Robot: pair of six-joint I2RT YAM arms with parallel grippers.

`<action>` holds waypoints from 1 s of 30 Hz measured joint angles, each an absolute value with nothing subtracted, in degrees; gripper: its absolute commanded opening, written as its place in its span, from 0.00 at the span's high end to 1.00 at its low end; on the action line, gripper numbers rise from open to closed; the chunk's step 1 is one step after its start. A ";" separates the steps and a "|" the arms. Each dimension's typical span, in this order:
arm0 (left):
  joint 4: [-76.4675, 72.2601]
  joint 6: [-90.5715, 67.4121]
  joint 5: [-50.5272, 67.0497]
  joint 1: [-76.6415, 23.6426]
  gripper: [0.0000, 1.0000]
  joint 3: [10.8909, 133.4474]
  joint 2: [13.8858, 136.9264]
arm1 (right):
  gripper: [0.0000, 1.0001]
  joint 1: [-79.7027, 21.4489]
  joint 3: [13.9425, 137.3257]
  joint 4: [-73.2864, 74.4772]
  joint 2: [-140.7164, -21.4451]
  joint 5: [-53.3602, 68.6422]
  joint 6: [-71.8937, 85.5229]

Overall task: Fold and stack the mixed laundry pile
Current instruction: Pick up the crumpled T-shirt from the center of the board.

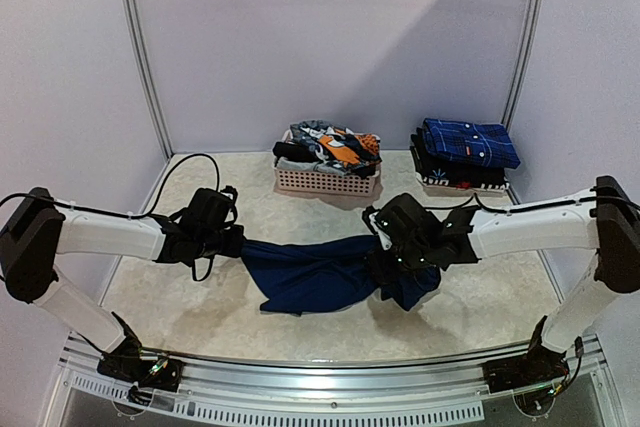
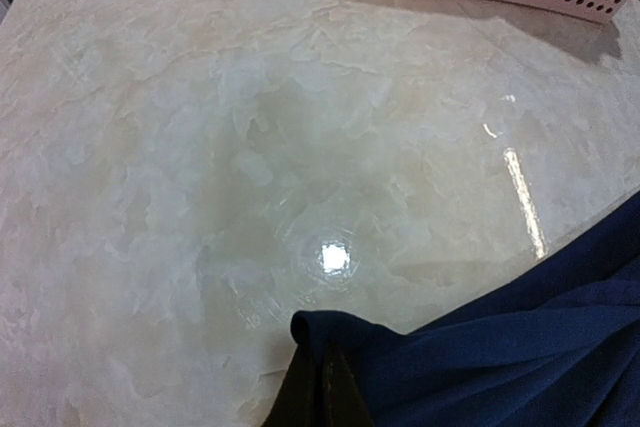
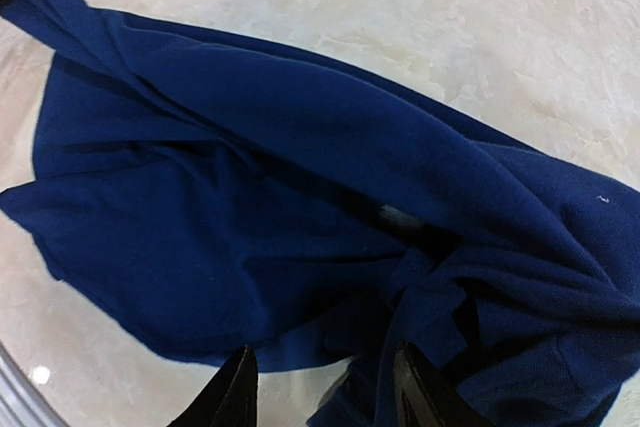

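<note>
Cloth of the navy garment [image 1: 312, 277] was stretched left to right over the table [image 1: 190, 297], its long axis running between the 2 claws. 1 end was pinched in the pressed-together left claw [image 2: 322, 392]. The right claw [image 3: 325, 372] stood half-spread around a bunched fold, and whether it gripped could not be told.

Left jaws pinched, right jaws apart

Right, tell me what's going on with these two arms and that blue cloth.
They're mid-fold. The left gripper is shut on one end of a navy garment, spread over the table. The right gripper sits at its bunched other end, jaws apart; a firm hold isn't clear. More clothes wait in the pink basket, with a folded stack beside it.
</note>
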State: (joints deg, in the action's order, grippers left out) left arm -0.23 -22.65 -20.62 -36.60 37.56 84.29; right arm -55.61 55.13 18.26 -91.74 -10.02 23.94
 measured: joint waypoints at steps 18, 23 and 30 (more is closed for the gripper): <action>-0.43 -22.65 -20.64 -36.58 1.00 37.56 84.29 | 0.94 -55.61 57.87 25.91 -97.82 -24.01 26.30; -0.58 -22.63 -20.64 -36.58 1.00 37.54 84.29 | 1.00 -55.48 57.87 27.16 -97.78 -26.37 26.81; -0.54 -22.63 -21.67 -36.58 1.00 37.21 83.20 | 1.00 -54.50 56.97 28.32 -93.19 -28.25 26.98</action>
